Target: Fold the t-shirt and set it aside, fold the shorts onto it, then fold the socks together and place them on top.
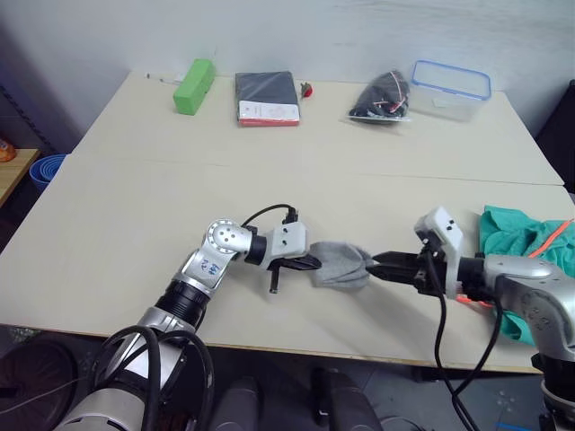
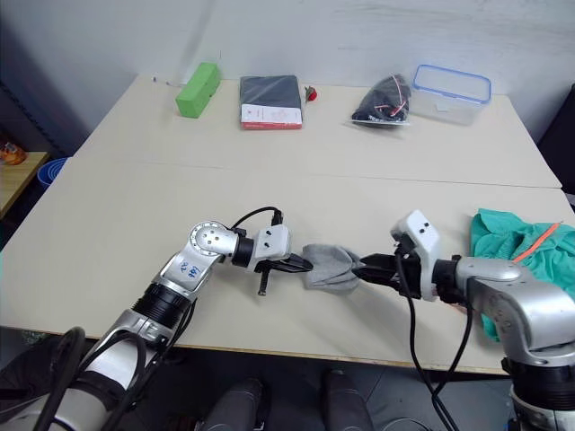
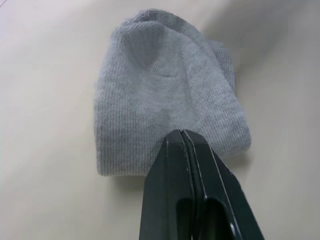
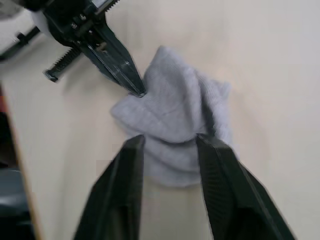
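The light grey socks (image 1: 341,264) lie bunched together near the table's front edge, between my two grippers. My left gripper (image 1: 312,263) is shut, pinching the socks' left edge (image 3: 165,100). From the other side my right gripper (image 4: 170,142) grips the bundle, with grey cloth filling the gap between its fingers (image 4: 131,155). The teal shorts (image 1: 514,235), with an orange drawstring (image 1: 554,238), lie crumpled at the table's right edge behind my right arm. Under them a thin red strip of the t-shirt (image 1: 467,297) peeks out; the rest is hidden.
Along the far edge of the table (image 1: 135,224) stand a green block (image 1: 194,86), a dark folded packet with a white label (image 1: 266,97), a black bag (image 1: 382,97) and a clear box with a blue rim (image 1: 451,88). A blue bucket (image 1: 45,168) sits off the left side.
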